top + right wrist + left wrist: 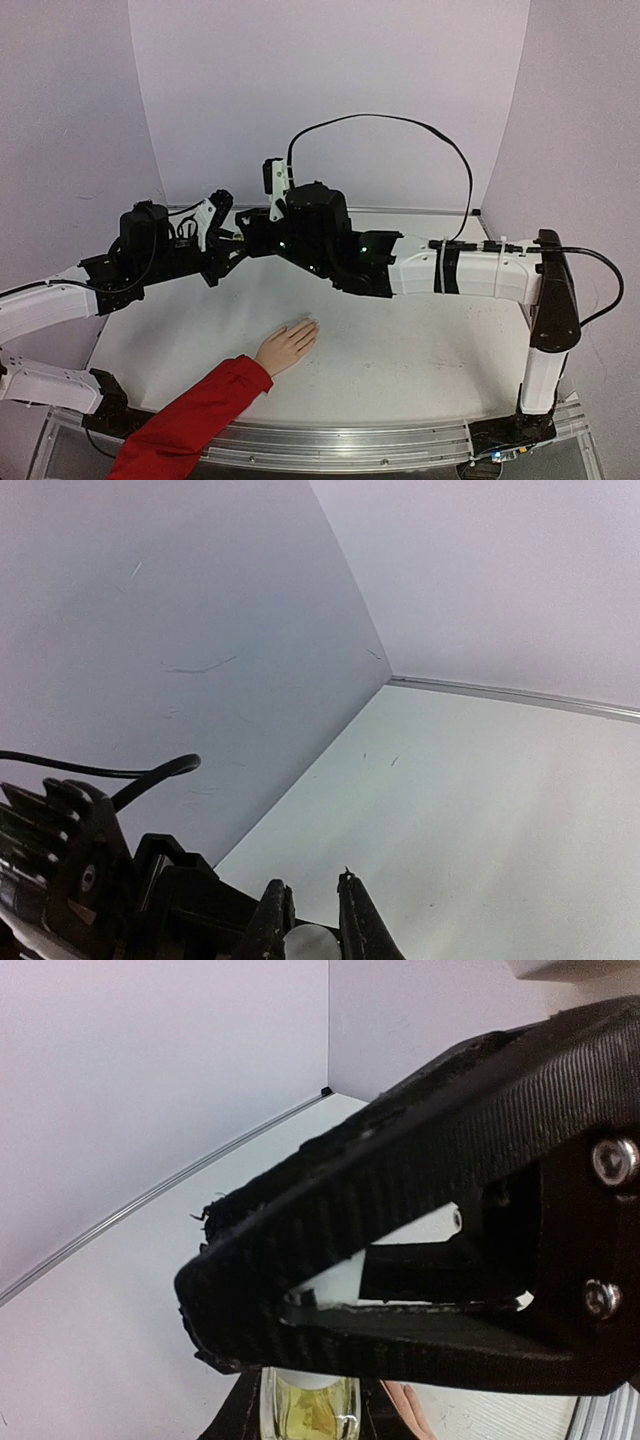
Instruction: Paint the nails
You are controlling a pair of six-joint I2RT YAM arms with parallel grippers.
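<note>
A small peach hand (288, 345) with a red sleeve (195, 420) lies flat on the white table, fingers together and pointing up-right. Its nails (311, 325) are too small to make out. Above and behind it the two arms meet. My left gripper (230, 243) is shut on a small yellow-green bottle (310, 1408), which shows low in the left wrist view between my fingers. My right gripper (312, 925) is shut on the bottle's white cap (312, 943). Its big black fingers (400, 1210) cross the left wrist view, with the white cap (335, 1280) pinched between them.
White walls close the table at the back and both sides, meeting in corners (388, 680). A black cable (400, 125) loops above the right arm. A metal rail (360, 440) runs along the table's near edge.
</note>
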